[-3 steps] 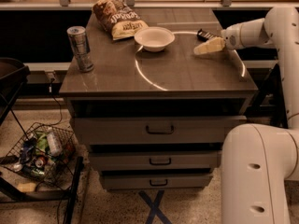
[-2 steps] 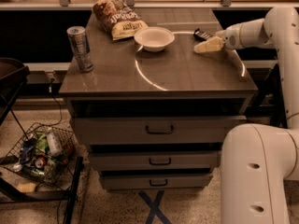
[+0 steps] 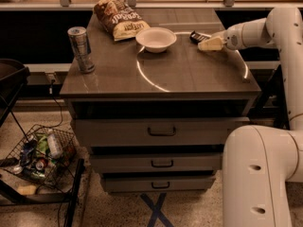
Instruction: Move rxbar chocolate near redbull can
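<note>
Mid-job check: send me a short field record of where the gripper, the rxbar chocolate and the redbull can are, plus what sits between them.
gripper: over the right rear of the table, right beside the rxbar chocolate; contact cannot be told
rxbar chocolate: lying flat, partly hidden behind the gripper
redbull can: upright near the table's left edge
between them: white bowl, with chip bag behind it to the left
task state: bar far from can, moved only slightly left

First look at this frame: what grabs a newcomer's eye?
The big white robot arm fills the right side, its gripper low over the table at the back right, next to the black rxbar chocolate. Across it, the redbull can stands alone at the left edge, with a white bowl between.
</note>
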Robot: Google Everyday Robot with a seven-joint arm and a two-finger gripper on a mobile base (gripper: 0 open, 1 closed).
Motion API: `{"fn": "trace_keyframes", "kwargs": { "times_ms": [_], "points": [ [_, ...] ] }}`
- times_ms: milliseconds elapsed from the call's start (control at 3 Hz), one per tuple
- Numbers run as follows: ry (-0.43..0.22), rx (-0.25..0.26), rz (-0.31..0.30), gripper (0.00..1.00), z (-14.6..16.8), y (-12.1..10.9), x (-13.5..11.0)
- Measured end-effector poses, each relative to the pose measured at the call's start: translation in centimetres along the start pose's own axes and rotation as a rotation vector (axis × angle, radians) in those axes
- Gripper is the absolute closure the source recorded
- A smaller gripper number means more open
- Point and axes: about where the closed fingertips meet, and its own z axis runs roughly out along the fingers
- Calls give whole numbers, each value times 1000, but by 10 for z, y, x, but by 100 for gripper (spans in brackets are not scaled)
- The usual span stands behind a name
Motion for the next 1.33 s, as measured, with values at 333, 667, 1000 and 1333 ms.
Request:
{"fn": "trace_keyframes", "kwargs": {
  "times_ms": [333, 667, 1000, 1333],
  "points": [
    [0, 0, 0, 100, -3, 1, -4],
    [0, 0, 0, 100, -3, 2, -4],
    [-20, 7, -37, 100, -11, 4, -19],
    [-56, 27, -94, 100, -32, 11, -40]
  ]
}}
